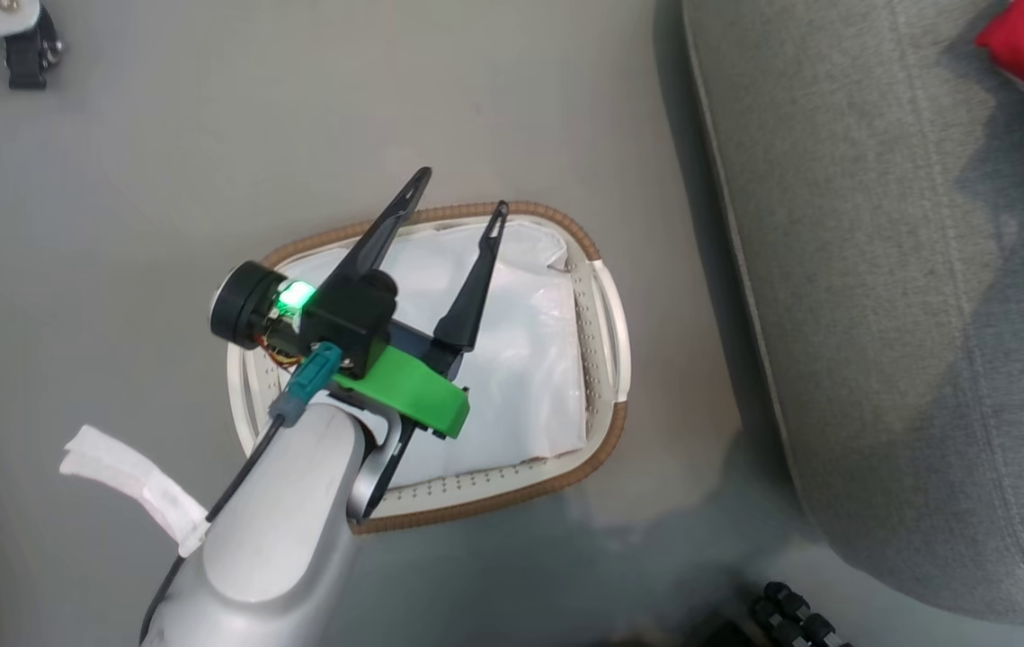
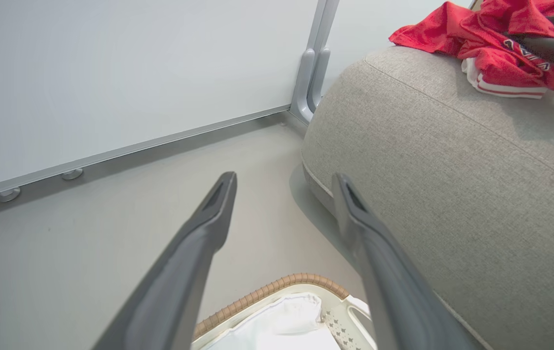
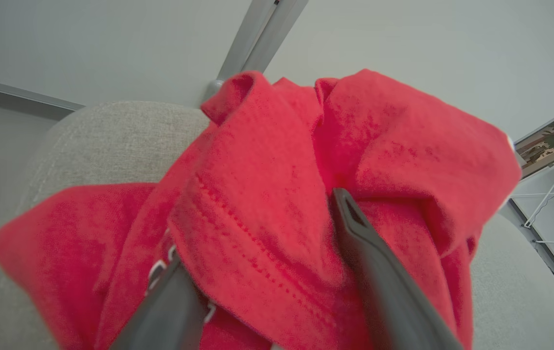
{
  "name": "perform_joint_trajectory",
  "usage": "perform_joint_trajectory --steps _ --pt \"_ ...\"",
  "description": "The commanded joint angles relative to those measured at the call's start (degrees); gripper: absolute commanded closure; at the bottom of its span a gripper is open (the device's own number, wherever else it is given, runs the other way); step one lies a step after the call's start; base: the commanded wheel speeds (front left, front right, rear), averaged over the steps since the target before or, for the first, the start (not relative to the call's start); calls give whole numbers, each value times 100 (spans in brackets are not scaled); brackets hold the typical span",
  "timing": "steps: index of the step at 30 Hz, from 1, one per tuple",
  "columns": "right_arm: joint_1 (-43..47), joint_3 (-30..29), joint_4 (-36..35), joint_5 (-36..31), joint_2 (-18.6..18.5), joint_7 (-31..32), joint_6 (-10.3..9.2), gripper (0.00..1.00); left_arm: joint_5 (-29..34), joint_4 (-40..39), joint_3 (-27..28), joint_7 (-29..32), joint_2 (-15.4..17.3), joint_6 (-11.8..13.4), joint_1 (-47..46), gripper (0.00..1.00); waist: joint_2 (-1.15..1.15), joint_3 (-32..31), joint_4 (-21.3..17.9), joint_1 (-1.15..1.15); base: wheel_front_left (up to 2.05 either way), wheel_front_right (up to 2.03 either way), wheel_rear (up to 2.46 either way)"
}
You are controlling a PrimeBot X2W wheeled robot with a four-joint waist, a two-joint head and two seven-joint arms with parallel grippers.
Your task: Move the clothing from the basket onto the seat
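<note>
1. Red fabric, the clothing (image 3: 267, 194), lies bunched in a heap on the seat (image 3: 111, 136), a grey upholstered cushion. A white-trimmed edge of it peeks out at the side in my left wrist view.
2. My right gripper (image 3: 257, 228) is down in that heap with its two dark fingers spread wide apart. A fold of the red cloth bulges up between them and drapes over the tip of one finger, while the other finger lies against the cloth. The grip is released, with nothing pinched.
3. My left gripper (image 1: 464, 190) hangs above the basket (image 1: 606, 359), its fingers parted wide with nothing between them.
4. That basket stands on the pale grey floor (image 1: 206, 180) near the seat's rounded edge, with a strip of floor between the two. Its brown woven rim rings the white perforated sides, and its white cloth liner (image 1: 520, 359) shows rumpled across the bottom.
5. In my head view the red heap sits at the far corner of the seat, well apart from the basket.
</note>
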Motion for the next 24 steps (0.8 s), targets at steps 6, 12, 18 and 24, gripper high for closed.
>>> perform_joint_trajectory --steps 6,12,18,24 --pt "822 111 -447 256 75 -1 -8 0 -196 -63 266 -4 -72 -11 313 0 0 -724 -212 -1 0 0 0" --pt "1236 244 -713 379 84 -1 -8 0 -216 57 559 -4 -127 24 531 0 0 -1311 -219 -1 0 0 0" --pt "1429 514 -914 555 72 -1 -8 0 -332 165 858 -4 -174 130 841 0 0 -1925 -21 -1 0 0 0" --pt "1643 911 -976 856 230 -1 -8 0 -456 219 1232 -4 -192 292 1203 0 0 -2459 292 -1 0 0 0"
